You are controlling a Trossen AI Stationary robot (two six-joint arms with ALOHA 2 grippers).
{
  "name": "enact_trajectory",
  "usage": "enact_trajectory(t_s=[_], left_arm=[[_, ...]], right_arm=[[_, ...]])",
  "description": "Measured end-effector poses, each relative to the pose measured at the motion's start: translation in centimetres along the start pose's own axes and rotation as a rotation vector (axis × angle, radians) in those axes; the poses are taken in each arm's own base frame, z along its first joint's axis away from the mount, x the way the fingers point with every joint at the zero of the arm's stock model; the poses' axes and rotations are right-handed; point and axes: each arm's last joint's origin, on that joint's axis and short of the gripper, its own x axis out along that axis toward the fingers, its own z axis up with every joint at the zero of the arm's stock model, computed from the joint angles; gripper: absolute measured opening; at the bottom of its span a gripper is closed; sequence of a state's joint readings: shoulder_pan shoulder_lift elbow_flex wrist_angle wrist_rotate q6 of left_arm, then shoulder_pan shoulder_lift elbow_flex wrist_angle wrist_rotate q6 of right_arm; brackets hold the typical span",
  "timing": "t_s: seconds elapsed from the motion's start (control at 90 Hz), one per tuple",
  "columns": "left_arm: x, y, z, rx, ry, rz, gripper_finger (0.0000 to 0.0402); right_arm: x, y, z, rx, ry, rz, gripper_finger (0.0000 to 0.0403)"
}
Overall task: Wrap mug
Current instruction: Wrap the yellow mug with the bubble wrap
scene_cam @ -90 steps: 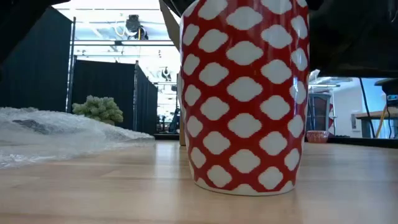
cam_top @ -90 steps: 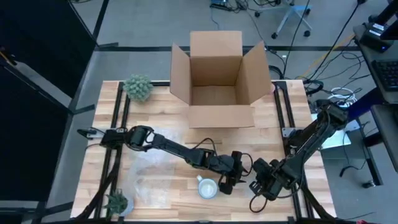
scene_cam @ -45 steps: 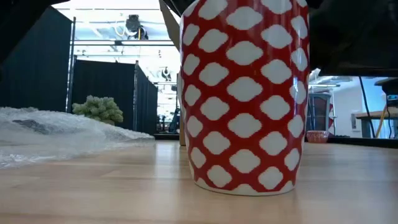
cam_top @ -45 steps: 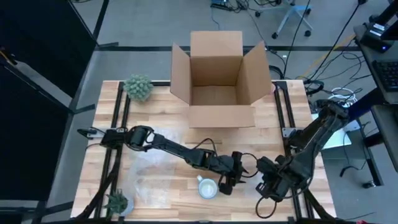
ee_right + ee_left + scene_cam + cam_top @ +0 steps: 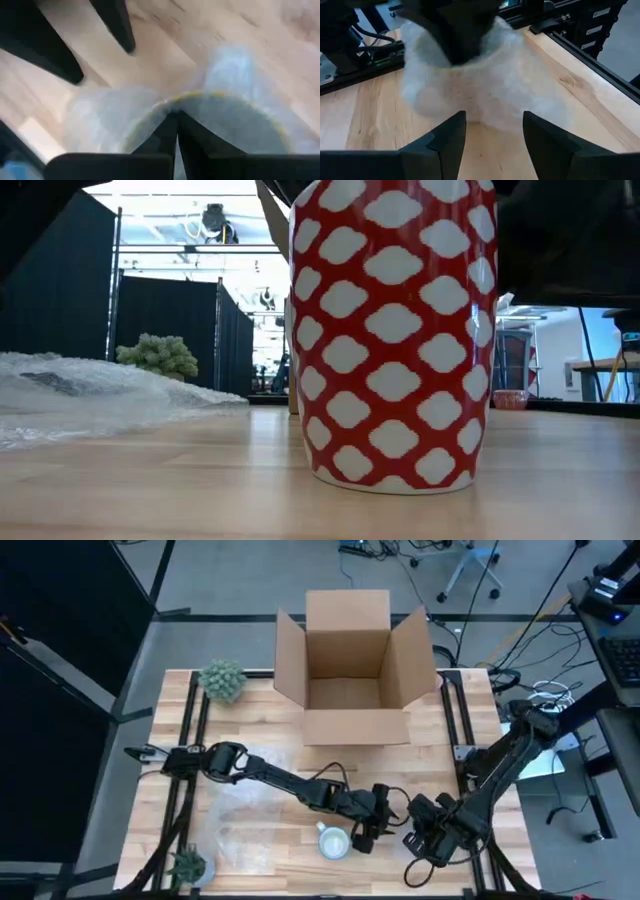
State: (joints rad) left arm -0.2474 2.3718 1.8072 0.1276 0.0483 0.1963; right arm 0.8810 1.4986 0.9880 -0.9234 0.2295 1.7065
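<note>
Much of the wrapping looked done, on a second cup between the claws. Nearest in the low view, the red-and-white patterned mug (image 5: 392, 330) stood upright and bare on the bench (image 5: 200, 480), filling the middle of the frame, with no wrap on the side that showed. In the high view it sat at lower centre (image 5: 333, 841), open mouth up, just past the right edge of the bubble wrap (image 5: 245, 825), which lay crumpled in the lower left of the bench; the same sheet showed at the left edge of the low view, well apart from the mug's base.

Both arms crowded the mug. The left claw (image 5: 366, 829) reached in from the left and hung just beside the mug's right side; its wrist view showed the fingers (image 5: 442, 137) spread apart, gripping nothing, a pale blurred shape ahead of them. The right claw (image 5: 422, 838) sat near the mug from the right. Its wrist view showed its two fingers closed together to a point, with pale film and a rounded rim blurred beyond; I could not tell whether anything was pinched between them.

By my reading, only finishing the wrap round that second cup was left to do.

Farther back, a small green plant (image 5: 188, 865) stood at the lower left corner and a larger one (image 5: 222, 681) at the upper left. An open cardboard box (image 5: 349, 670) stood at the far edge, upper centre. With the two arms so close around the mug, they could foul each other.
</note>
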Motion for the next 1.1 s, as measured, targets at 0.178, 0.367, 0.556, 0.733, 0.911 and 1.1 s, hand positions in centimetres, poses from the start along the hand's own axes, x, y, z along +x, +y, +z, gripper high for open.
enact_trajectory(t_s=[0.178,0.367,0.556,0.733,0.911,1.1], left_arm=[[0.0,0.0,0.0,0.0,-0.001,0.001,0.018],[0.0,0.0,0.0,0.001,-0.003,0.001,0.018],[0.0,0.0,0.1,0.001,-0.003,0.001,0.018],[0.0,0.0,0.1,0.001,-0.006,0.002,0.018],[0.0,0.0,0.1,0.0,-0.002,0.0,0.018],[-0.1,0.0,0.1,0.0,-0.001,0.0,0.018]], right_arm=[[1.4,-0.8,-0.2,0.003,-0.042,-0.005,0.0],[3.0,-1.8,-0.5,0.045,-0.019,-0.006,0.0],[3.1,-2.0,-0.6,0.043,0.015,-0.033,0.0001],[3.0,-2.1,-0.4,0.063,0.038,-0.042,0.0001],[0.3,-1.4,0.0,0.028,0.102,-0.007,0.0],[-4.0,-0.4,0.7,-0.014,0.173,0.118,0.0]])
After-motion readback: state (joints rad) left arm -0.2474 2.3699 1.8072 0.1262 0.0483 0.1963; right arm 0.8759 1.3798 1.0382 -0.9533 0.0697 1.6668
